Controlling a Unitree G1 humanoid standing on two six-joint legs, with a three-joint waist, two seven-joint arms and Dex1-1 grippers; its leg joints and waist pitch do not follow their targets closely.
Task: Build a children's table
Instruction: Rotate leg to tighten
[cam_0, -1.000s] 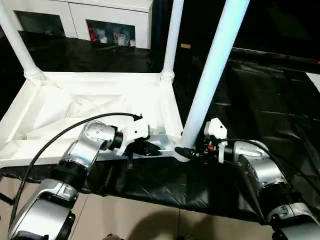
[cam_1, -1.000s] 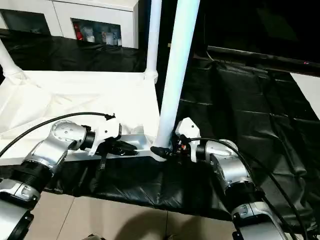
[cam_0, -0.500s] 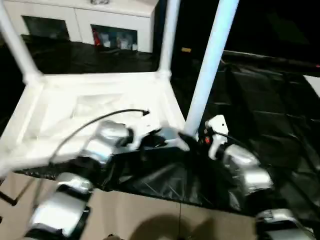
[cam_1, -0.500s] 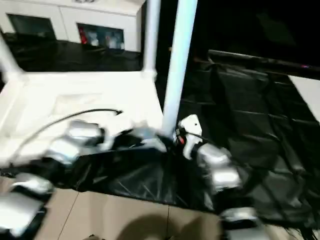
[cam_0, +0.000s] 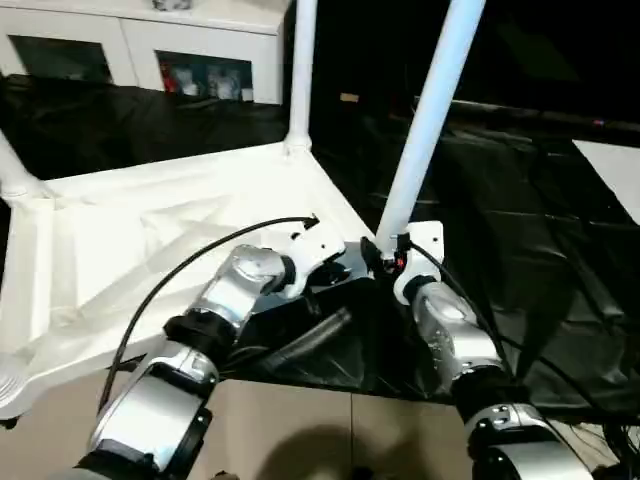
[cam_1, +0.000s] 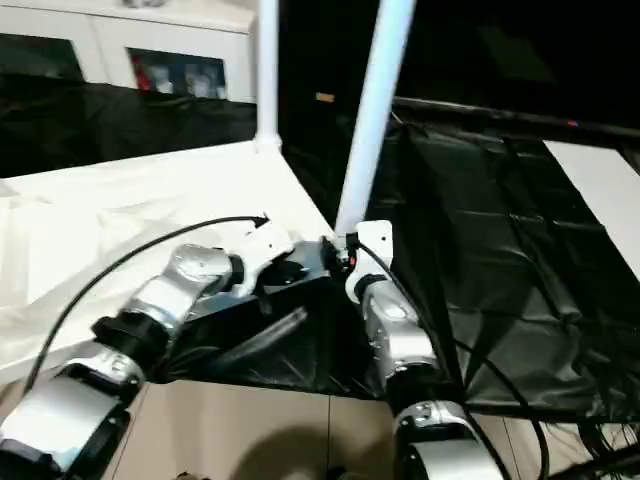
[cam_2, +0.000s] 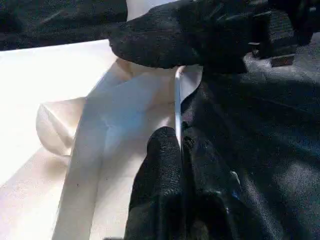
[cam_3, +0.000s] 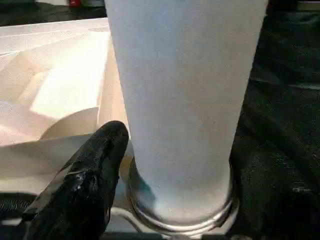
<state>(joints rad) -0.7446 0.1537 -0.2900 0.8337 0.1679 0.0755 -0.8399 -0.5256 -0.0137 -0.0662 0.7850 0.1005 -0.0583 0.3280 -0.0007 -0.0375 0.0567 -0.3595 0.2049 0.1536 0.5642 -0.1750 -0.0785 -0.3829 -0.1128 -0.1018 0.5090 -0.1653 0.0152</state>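
Upside-down white tabletop (cam_0: 120, 240), upright tube legs (cam_0: 430, 110)

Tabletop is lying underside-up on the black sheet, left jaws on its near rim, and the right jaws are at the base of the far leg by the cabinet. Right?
Not quite. The right gripper is at the base of the near leg, at the tabletop's near corner, as the left eye view shows. The far leg by the cabinet stands untouched. The rest holds: the left gripper pinches the near rim.

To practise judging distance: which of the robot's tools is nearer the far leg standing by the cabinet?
Right. The right tool is at the near leg, on the far leg's side; the left tool sits a little further off, on the tabletop's near rim.
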